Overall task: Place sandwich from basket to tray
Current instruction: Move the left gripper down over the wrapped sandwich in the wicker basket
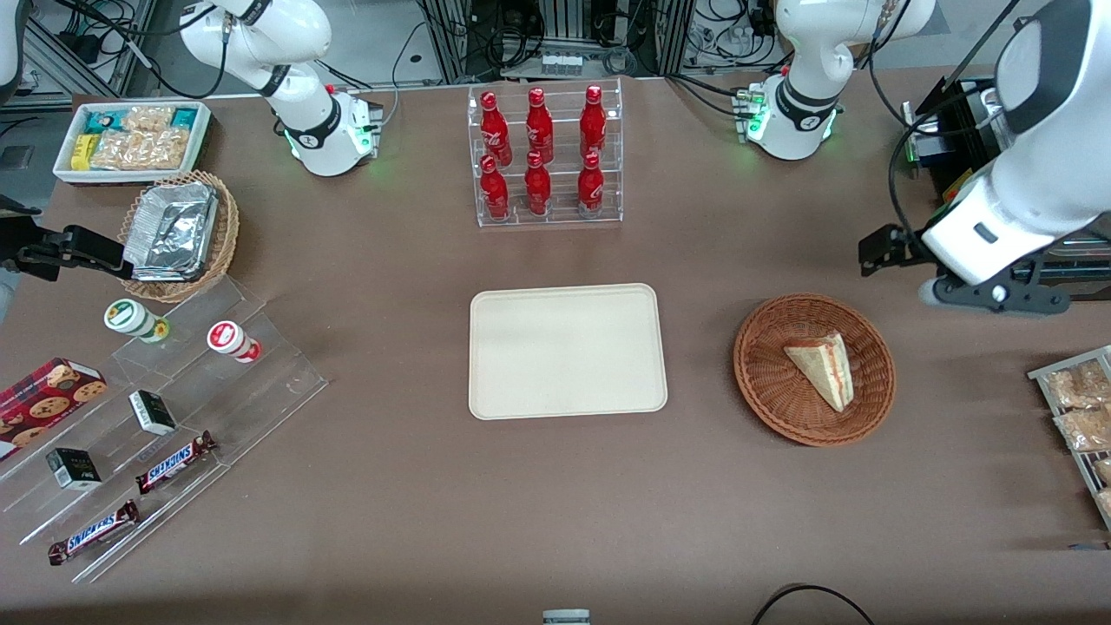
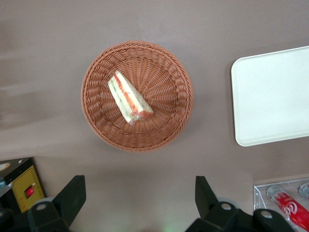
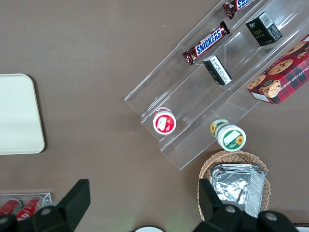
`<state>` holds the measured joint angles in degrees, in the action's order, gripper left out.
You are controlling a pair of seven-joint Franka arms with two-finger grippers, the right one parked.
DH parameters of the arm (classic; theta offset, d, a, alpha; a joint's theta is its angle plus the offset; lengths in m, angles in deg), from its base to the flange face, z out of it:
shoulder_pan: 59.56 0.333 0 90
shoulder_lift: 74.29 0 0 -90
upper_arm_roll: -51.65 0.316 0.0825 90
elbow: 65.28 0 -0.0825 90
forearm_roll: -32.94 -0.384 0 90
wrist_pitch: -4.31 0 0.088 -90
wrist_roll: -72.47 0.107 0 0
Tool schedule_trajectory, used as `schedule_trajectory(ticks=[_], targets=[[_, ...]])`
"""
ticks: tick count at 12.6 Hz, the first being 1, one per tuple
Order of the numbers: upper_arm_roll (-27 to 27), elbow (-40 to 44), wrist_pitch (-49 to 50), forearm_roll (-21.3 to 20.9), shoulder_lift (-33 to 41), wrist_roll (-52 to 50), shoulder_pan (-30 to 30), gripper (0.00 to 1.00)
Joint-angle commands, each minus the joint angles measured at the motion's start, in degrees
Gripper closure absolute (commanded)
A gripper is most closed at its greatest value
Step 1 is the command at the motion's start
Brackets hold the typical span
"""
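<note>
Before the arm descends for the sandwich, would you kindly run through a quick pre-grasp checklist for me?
1. Sandwich in the basket, nothing on top of it: ok.
2. Gripper jaws spread wide, holding nothing: ok.
3. Gripper centred over the sandwich: not ok; in the wrist view it sits off the basket's rim, high above the table.
4. Tray bare and ready to receive: ok.
5. Path from basket to tray over bare table: ok.
6. Jaws aligned with the wedge's long sides: cannot tell.

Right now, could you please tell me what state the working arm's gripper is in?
Left gripper: open, holding nothing, hanging above the table beside the basket; the sandwich lies in the basket untouched.
</note>
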<state>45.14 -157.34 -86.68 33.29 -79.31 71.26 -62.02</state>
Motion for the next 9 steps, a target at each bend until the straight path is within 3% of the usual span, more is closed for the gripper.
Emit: schedule_trajectory(ticks=[1,7,9], targets=[[-0.26,-7.49,-6.28,-0.69,0.27,0.07,0.61,0.00],[2.02,-30.86,-35.88,-1.05,0.18,0.07,0.61,0.00],[2.82,-33.80,-40.74,-1.05,-0.43,-0.71,0.61,0.00]])
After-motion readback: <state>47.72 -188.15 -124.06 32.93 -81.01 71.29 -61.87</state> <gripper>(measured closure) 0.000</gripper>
